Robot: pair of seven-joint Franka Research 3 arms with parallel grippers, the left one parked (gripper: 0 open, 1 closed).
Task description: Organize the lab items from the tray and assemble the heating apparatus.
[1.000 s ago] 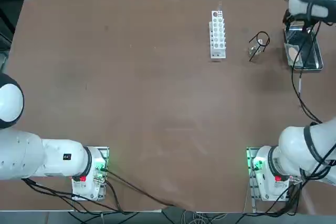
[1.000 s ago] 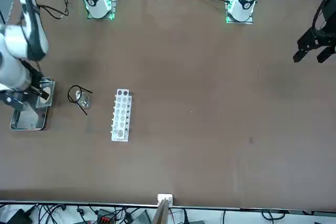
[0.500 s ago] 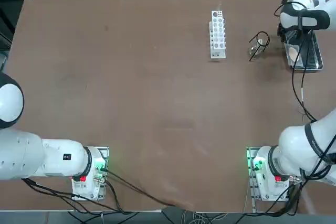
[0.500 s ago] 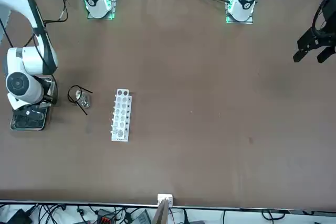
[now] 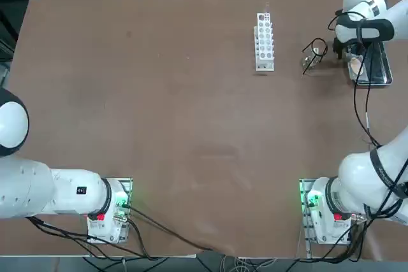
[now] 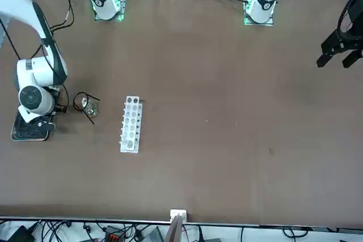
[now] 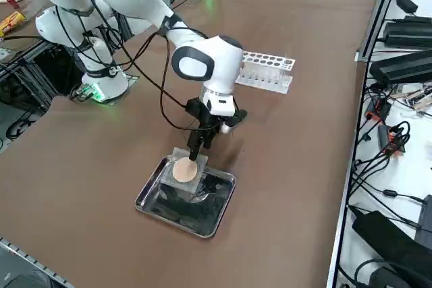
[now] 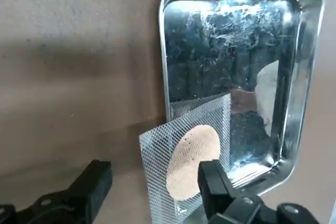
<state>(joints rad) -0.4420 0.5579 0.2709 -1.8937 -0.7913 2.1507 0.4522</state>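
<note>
"Since the tripod and burner sit out on the desk, which step is this?"

"Probably fetching the mesh, lying over the tray's rim. The right end effector is spread, empty: next, align and pinch an edge."

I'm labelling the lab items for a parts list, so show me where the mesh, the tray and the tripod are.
mesh (image 8: 193, 162): right wrist view, on its round tan centre
tray (image 7: 165, 218): right side view, on its raised rim
tripod (image 5: 326, 48): top view, on its wire ring
</note>
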